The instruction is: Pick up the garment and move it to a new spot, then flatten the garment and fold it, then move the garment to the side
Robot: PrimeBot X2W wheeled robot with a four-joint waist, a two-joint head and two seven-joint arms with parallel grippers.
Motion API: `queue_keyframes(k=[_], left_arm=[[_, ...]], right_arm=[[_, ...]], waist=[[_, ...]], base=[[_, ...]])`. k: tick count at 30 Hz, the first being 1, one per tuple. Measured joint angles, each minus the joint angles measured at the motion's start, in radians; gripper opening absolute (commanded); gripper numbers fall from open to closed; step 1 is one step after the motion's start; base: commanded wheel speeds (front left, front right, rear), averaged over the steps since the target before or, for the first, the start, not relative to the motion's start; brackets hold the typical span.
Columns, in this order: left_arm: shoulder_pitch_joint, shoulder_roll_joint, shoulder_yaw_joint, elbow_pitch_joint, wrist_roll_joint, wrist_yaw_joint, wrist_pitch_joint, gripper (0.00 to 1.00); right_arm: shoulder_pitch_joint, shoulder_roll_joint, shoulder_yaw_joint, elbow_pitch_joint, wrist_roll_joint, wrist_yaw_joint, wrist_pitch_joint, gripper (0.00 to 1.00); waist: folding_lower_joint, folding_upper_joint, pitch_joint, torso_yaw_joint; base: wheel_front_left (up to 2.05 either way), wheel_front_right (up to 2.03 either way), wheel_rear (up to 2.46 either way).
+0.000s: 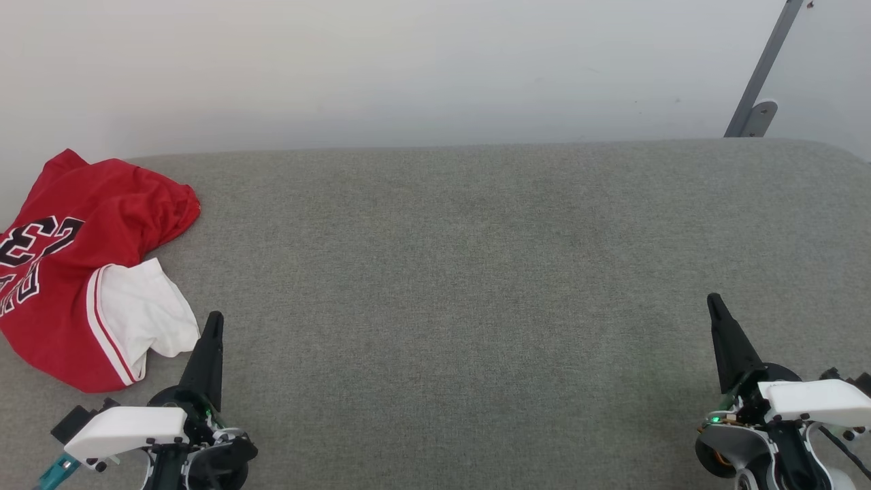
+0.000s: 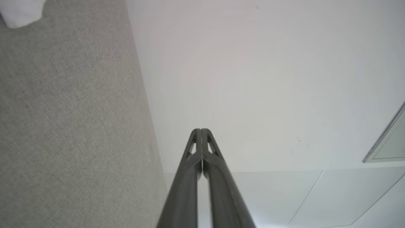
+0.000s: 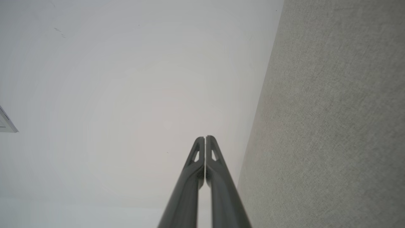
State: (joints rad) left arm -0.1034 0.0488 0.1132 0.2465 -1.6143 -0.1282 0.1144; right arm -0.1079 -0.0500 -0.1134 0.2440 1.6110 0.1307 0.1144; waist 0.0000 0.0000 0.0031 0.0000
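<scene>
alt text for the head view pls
A crumpled red and white jersey lies at the left edge of a grey fabric surface. The left end effector and right end effector, both shut, rise from the bottom corners.

The left gripper [image 1: 214,325] stands at the lower left of the head view, its two dark fingers pressed together, pointing up the frame and leaning slightly right. At the lower right, the right gripper [image 1: 714,306] mirrors it, fingers sealed tip to tip and leaning left. The white left wrist casing [image 1: 126,430] and right wrist casing [image 1: 813,400] sit along the bottom edge.
</scene>
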Motion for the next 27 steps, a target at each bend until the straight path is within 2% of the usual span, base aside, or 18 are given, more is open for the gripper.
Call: queue_keyframes(k=[20, 21, 22, 23, 24, 27], left_arm=[[0.001, -0.001, 0.000, 0.002, 0.000, 0.000, 0.000, 0.00], [0.006, -0.002, 0.000, 0.008, 0.000, 0.001, 0.000, 1.00], [0.013, -0.006, -0.001, 0.017, 0.000, 0.001, 0.000, 1.00], [0.023, -0.010, -0.001, 0.027, 0.000, 0.002, 0.000, 0.00], [0.032, -0.013, -0.001, 0.037, 0.000, 0.003, 0.000, 1.00], [0.051, -0.017, -0.005, 0.044, 0.000, 0.005, -0.006, 1.00]], right_arm=[[0.001, 0.000, 0.000, 0.002, 0.000, 0.000, 0.000, 0.00], [0.004, 0.001, 0.000, 0.009, 0.000, 0.000, 0.000, 1.00], [0.012, 0.002, 0.001, 0.018, 0.000, 0.000, 0.000, 1.00], [0.023, 0.004, 0.002, 0.027, 0.000, 0.000, 0.000, 0.00], [0.034, 0.005, 0.003, 0.035, 0.000, 0.000, 0.000, 1.00], [0.053, 0.007, 0.010, 0.048, -0.001, -0.002, -0.006, 1.00]], waist=[[0.0000, 0.0000, 0.000, 0.000], [0.0000, 0.0000, 0.000, 0.000], [0.0000, 0.0000, 0.000, 0.000], [0.0000, 0.0000, 0.000, 0.000], [0.0000, 0.0000, 0.000, 0.000], [0.0000, 0.0000, 0.000, 0.000]], base=[[0.00, 0.00, 0.00], [0.00, 0.00, 0.00], [0.00, 0.00, 0.00], [0.00, 0.00, 0.00], [0.00, 0.00, 0.00], [0.00, 0.00, 0.00]])
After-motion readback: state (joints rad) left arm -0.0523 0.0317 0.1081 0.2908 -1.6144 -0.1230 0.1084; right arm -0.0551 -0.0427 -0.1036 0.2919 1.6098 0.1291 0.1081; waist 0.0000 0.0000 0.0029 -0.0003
